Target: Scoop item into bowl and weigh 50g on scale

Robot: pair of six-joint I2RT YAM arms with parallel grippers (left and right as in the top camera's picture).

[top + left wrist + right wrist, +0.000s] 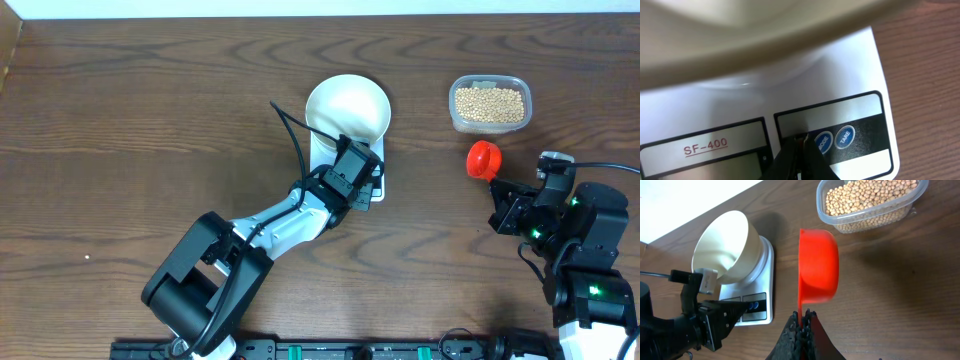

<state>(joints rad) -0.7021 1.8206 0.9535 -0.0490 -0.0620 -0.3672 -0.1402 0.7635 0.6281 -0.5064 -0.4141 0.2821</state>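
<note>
The white bowl (347,108) stands on the white scale (375,190); it looks empty in the right wrist view (725,240). My left gripper (368,180) is shut, its tips (801,141) over the scale's panel (790,125) just left of the MODE button. My right gripper (497,183) is shut on the handle of a red scoop (483,158), held above the table; the scoop (817,265) lies on its side and I see no beans in it. The tan beans (489,104) fill a clear tub (867,217) at the back right.
Dark wooden table (130,130). The left arm stretches from the front left to the scale. The right arm's base (590,270) stands at the front right corner.
</note>
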